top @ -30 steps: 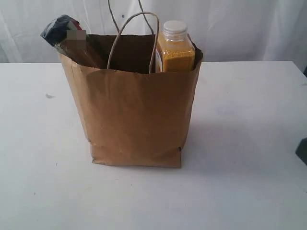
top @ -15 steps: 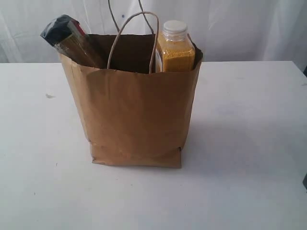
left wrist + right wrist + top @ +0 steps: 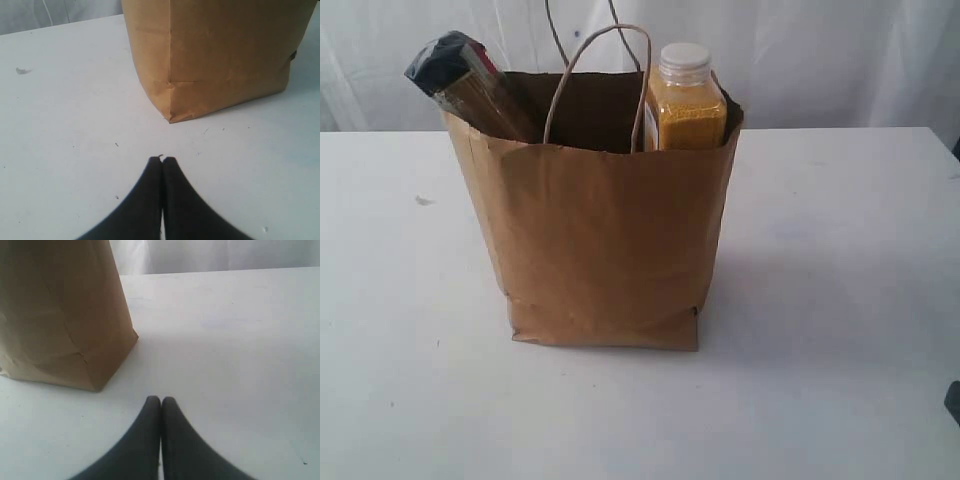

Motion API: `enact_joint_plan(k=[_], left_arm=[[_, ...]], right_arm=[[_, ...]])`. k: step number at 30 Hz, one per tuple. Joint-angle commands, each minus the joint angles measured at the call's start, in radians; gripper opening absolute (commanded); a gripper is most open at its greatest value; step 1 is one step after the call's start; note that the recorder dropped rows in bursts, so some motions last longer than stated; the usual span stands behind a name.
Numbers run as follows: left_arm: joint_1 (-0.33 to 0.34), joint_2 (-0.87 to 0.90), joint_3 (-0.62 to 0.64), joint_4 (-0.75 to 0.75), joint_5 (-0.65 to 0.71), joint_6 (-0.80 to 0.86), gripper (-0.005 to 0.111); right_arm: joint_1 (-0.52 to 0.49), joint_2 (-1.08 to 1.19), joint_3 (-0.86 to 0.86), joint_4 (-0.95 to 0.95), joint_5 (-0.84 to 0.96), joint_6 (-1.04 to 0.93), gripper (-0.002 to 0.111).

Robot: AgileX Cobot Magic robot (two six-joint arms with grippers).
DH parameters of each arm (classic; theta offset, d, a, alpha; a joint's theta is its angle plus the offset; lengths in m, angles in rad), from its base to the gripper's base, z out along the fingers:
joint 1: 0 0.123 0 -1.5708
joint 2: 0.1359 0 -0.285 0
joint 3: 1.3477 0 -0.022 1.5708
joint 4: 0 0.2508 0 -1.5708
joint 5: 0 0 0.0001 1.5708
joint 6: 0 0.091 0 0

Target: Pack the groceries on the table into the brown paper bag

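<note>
Dark shape [image 3: 954,402] at edge dropped lower. Pasta packet [image 3: 460,75], jar of yellow granules [image 3: 686,100] poke from paper bag [image 3: 605,240], labels unreadable. Left pincer [image 3: 162,160], right pincer [image 3: 160,399] pressed together.

Left tool [image 3: 162,160]: two matte black fingers, curved, tapering to blunt tips; right tool [image 3: 160,399] alike

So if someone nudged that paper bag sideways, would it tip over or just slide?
Probably slide: the brown paper bag sits on a wide flat base. The jar of yellow granules inside likely adds weight. The thin, creased paper walls would probably dent first.
</note>
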Motion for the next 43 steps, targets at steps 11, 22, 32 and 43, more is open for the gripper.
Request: enact_joint_plan(k=[11, 22, 32, 43], left_arm=[[0.003, -0.004, 0.004, -0.006, -0.001, 0.003, 0.0], [0.003, -0.004, 0.004, -0.006, -0.001, 0.003, 0.0], [0.003, -0.004, 0.004, -0.006, -0.001, 0.003, 0.0], [0.102, -0.004, 0.004, -0.006, -0.001, 0.003, 0.0]], right_arm=[[-0.005, -0.006, 0.004, -0.004, -0.001, -0.012, 0.0], [-0.005, -0.006, 0.004, -0.004, -0.001, -0.012, 0.0], [-0.005, -0.006, 0.004, -0.004, -0.001, -0.012, 0.0], [-0.005, -0.006, 0.004, -0.004, -0.001, -0.012, 0.0]])
